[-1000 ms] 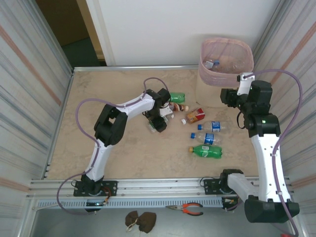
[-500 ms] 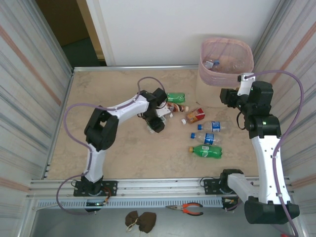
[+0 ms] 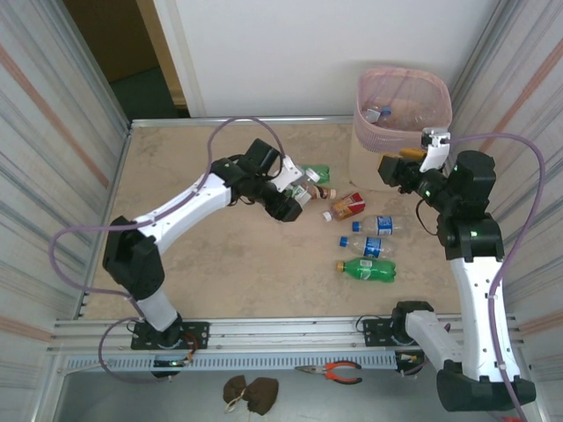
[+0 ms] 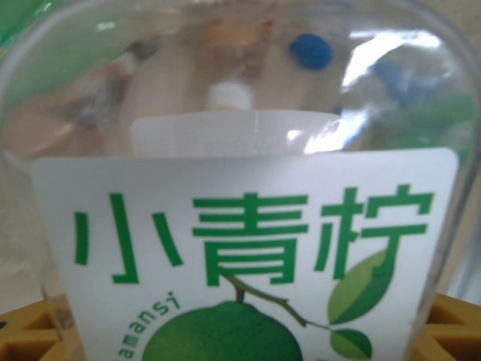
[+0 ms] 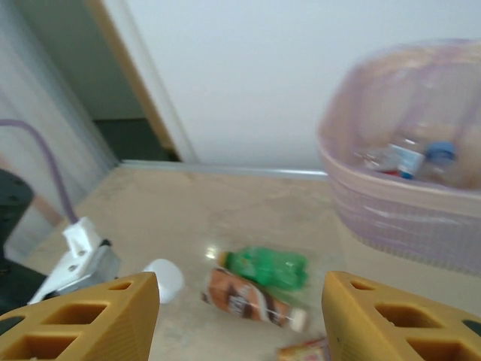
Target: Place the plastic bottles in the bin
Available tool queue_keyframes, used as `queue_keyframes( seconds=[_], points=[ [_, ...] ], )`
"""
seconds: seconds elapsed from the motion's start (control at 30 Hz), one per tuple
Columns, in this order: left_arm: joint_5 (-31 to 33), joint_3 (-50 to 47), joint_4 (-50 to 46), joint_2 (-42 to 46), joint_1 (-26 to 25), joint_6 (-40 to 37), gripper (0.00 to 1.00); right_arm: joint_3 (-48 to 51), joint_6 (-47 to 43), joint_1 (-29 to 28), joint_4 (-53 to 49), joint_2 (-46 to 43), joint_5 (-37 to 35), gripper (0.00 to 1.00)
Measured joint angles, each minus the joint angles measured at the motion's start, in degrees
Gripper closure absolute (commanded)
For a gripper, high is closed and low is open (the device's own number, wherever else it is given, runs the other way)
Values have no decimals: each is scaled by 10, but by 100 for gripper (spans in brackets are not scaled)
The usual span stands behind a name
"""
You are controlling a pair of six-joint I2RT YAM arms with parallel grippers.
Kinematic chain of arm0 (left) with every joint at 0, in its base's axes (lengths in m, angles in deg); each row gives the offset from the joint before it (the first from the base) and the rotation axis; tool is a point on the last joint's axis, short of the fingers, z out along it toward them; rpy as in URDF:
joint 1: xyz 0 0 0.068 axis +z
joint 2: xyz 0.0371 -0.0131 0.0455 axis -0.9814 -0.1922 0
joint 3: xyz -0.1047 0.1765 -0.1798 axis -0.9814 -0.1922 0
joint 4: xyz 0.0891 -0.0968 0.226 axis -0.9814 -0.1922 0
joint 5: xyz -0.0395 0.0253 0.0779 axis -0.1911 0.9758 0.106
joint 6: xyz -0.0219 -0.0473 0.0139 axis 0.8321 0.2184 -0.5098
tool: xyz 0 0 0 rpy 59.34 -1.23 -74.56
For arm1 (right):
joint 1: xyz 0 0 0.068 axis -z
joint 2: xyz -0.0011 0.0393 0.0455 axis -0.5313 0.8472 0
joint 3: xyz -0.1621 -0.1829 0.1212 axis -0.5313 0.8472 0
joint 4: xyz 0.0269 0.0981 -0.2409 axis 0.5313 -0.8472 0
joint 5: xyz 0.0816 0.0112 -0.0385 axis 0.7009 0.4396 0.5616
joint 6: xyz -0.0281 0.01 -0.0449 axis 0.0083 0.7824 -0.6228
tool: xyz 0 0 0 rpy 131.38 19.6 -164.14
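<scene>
Beige tabletop [image 3: 220, 264], nearest green bottle [image 3: 369, 271] lying crosswise, cap [image 3: 340, 265] pointing left

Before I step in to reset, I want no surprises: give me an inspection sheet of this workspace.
Surface: beige table, bare at left.
Job's things: six bottles lying right of centre; pink bin far right, more inside.
Clutter: pliers and brown lump below the front rail.
Grippers: left gripper shut on lime-label bottle; right gripper open, near bin.
Cables: purple cables loop off both arms.
Surroundings: ribbed side walls, white back wall, dark doorway.
</scene>
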Motion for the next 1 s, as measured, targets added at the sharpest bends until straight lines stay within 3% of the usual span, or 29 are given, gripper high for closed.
queue_keyframes(
  seconds=[0.33,0.5,0.8,1.0],
  points=[
    [-226,-59,234,109,1,88,40,3,25,-105,129,5,131,38],
    [-303,-71,363,132,1,143,40,2,25,-163,172,13,163,26],
    [-395,-71,503,133,-10,205,39,-21,19,-223,198,40,186,19],
    [-424,-70,533,128,-31,213,38,-31,12,-252,198,44,187,27]
  ],
)
